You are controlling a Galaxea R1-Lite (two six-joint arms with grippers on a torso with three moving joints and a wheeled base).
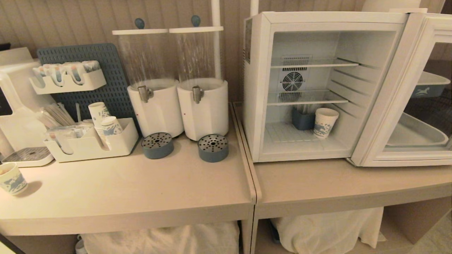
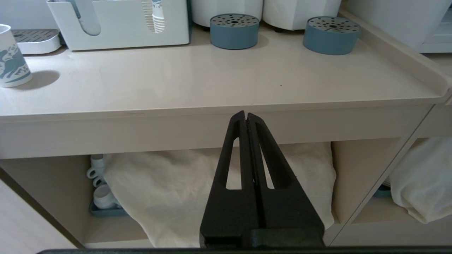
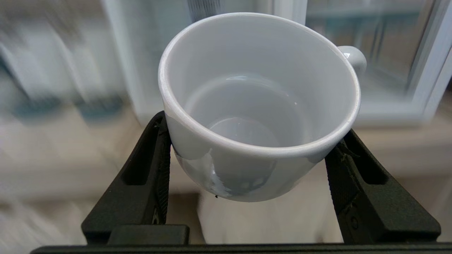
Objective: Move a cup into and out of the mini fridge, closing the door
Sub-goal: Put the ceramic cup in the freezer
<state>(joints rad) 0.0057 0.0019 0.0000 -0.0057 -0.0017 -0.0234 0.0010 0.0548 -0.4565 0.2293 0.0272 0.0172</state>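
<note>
Our right gripper (image 3: pixel 247 155) grips the cup (image 3: pixel 259 106) between its two black fingers (image 3: pixel 155 165), which stand wide apart and press on opposite sides of the white body. We see the cup tilted toward the wrist camera, empty inside, with a small handle on its far side, and its lower body shows between the fingers. Everything behind it is blurred; we can only make out pale frames and glass there. Neither arm shows in the head view, so we cannot place this gripper against the counter (image 1: pixel 141 190) from there.

Our left gripper (image 2: pixel 246 118) hangs low in front of the counter edge, its fingers pressed together with nothing between them, pointing at the shelf space below, where a pale cloth (image 2: pixel 212 183) lies.

In the head view the mini fridge (image 1: pixel 261 88) stands on the right-hand counter with the door (image 1: pixel 399 106) swung fully open to the right, its outer part cut off by the frame edge. On the fridge floor stand a printed paper cup (image 1: pixel 325 122) and a small blue container (image 1: pixel 303 120), partly hidden under the lower glass shelf (image 1: pixel 307 98).
</note>
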